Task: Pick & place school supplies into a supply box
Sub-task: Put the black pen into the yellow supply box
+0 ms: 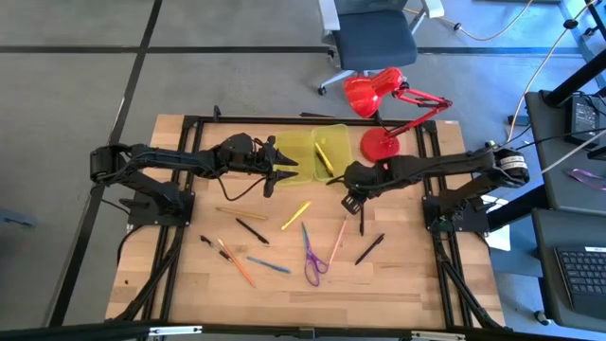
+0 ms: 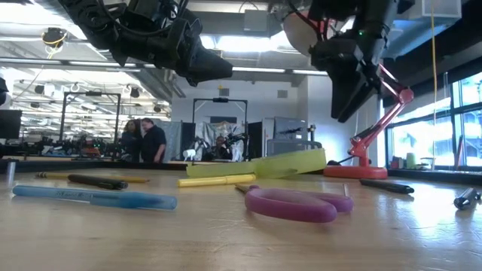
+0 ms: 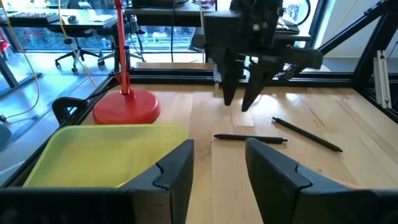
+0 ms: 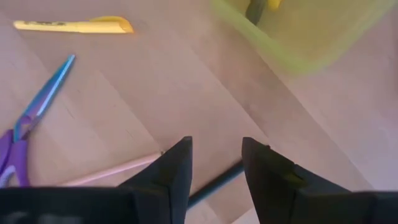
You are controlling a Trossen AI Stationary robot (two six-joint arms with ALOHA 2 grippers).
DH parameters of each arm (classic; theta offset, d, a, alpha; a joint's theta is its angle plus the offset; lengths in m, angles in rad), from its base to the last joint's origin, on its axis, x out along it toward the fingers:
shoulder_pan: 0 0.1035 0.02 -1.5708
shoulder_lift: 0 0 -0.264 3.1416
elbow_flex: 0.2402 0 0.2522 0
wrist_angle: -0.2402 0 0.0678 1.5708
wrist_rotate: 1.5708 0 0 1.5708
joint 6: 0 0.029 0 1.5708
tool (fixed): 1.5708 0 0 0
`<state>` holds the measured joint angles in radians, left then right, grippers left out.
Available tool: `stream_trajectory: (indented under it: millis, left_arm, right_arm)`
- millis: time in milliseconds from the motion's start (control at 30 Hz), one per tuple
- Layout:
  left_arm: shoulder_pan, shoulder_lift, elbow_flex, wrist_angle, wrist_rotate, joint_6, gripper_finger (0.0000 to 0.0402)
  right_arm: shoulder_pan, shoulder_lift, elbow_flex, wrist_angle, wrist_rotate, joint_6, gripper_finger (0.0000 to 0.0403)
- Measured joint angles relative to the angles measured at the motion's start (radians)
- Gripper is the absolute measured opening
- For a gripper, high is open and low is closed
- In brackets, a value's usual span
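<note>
Directly beneath the right gripper's parted jaws: black pen.

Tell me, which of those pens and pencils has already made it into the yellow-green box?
A yellow pen and a black pen, lying in the right half of the supply box. All the other pens, pencils and the scissors lie on the table.

Counting now: one pair of scissors, lower middle. Two yellow pens, one blue pen, one pink pencil, one orange pencil. At least three black pens. One green box, two halves, top centre. One red lamp beside it.
</note>
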<state>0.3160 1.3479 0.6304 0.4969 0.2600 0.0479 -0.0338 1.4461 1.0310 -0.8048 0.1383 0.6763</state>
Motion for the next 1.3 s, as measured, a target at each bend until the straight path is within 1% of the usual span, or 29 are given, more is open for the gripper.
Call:
stream_trajectory:
  millis: [200,300,867,1133,1300]
  left_arm:
    - [0.000,0.000,0.000,0.000,0.000,0.000,0.0139]
    - [0.000,0.000,0.000,0.000,0.000,0.000,0.0139]
    - [0.000,0.000,0.000,0.000,0.000,0.000,0.0139]
    - [0.000,0.000,0.000,0.000,0.000,0.000,0.0139]
    - [0.000,0.000,0.000,0.000,0.000,0.000,0.0139]
  right_arm:
    - [0.000,0.001,-0.027,0.031,0.001,0.002,0.0143]
    - [0.000,0.001,-0.035,0.037,0.001,0.032,0.0143]
    - [0.000,0.001,-0.035,0.052,0.011,0.058,0.0143]
    - [0.006,0.001,-0.035,0.053,0.030,0.161,0.0143]
    - [0.027,0.001,-0.035,0.043,0.070,0.210,0.0143]
